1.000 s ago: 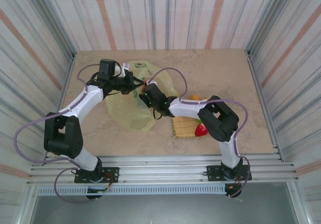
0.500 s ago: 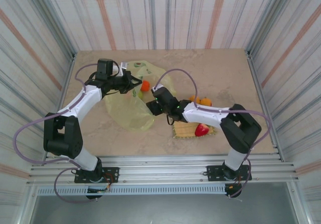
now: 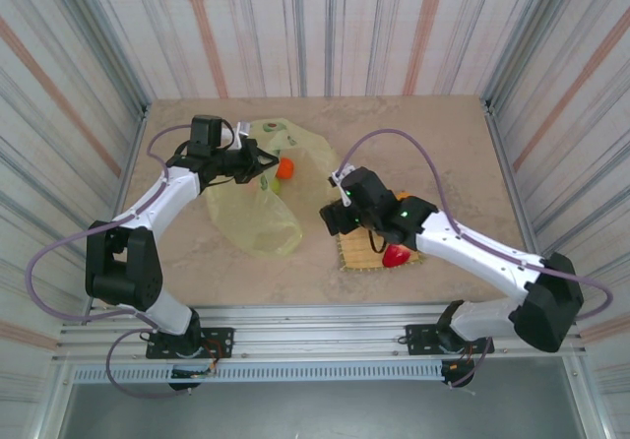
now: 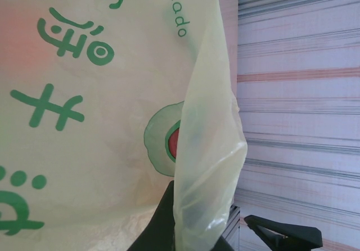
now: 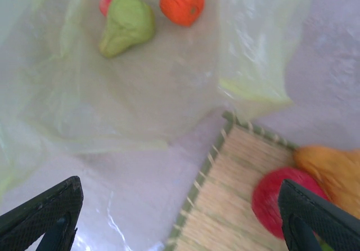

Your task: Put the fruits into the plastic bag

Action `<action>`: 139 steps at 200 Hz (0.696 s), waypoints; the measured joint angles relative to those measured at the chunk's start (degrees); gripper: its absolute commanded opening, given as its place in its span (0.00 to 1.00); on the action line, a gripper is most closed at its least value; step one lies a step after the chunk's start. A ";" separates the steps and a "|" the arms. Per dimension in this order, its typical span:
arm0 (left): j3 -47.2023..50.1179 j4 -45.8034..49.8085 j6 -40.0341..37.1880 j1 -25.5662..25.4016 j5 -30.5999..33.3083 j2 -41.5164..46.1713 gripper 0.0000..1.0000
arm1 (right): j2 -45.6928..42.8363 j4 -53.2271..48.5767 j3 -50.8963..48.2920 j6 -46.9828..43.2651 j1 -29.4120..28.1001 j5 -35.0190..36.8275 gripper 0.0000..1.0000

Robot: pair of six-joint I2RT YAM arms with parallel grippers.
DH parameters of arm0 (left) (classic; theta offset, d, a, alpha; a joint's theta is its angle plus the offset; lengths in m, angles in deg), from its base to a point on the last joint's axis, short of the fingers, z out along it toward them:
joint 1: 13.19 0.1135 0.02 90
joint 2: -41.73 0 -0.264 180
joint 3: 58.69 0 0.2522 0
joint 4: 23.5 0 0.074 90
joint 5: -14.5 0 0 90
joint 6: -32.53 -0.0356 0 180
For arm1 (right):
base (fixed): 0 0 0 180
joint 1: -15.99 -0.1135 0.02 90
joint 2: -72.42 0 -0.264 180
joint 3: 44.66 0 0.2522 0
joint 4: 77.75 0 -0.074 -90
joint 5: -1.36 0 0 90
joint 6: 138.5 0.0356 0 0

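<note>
Nearest the arm bases, on the straw mat (image 3: pixel 360 254), a red fruit (image 3: pixel 396 255) lies touching a yellow-orange fruit (image 5: pixel 332 169); both are yet to be bagged. Just past the mat's left corner the right gripper (image 3: pixel 333 218) hangs over the table (image 3: pixel 443 144), its jaws spread wide with nothing between them, in the gap between mat and plastic bag (image 3: pixel 254 213). The step in hand looks like fetching the next fruit. To do it well, the gripper should swing back over the mat, centre the yellow-orange fruit between its fingers (image 5: pixel 42 217) and come straight down. It should close gently, since a round toy can squirt sideways and the woven edge could snag a fingertip. The carry should then clear the bag's near lip rather than drag the thin film, and release deep inside. Farther on, the bag lies slack on the table with its mouth turned toward the mat. Inside that mouth, as far as can be judged, rest a green pear (image 5: pixel 126 26), an orange (image 5: pixel 181 2) and a small reddish fruit (image 5: pixel 108 0) close together. At the far side the left gripper (image 3: pixel 258 159) is clamped tight on the bag's edge, lifting it so the opening stands clear. That hold should not slacken during the drop.
</note>
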 measured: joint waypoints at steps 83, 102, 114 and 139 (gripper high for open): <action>0.00 0.00 0.00 -0.02 0.00 0.00 0.00 | -0.13 -15.04 0.83 2.93 10.05 -0.90 0.91; 0.00 0.00 0.00 -0.02 0.00 0.00 0.00 | 4.02 -16.24 2.49 3.04 10.84 -1.09 0.90; 0.00 0.00 0.00 -0.02 0.00 0.00 0.00 | 6.75 -16.48 3.65 3.02 10.86 -1.22 0.90; 0.00 0.02 0.00 -0.02 0.00 0.00 0.00 | 12.02 -16.59 5.86 2.82 10.86 -0.85 0.89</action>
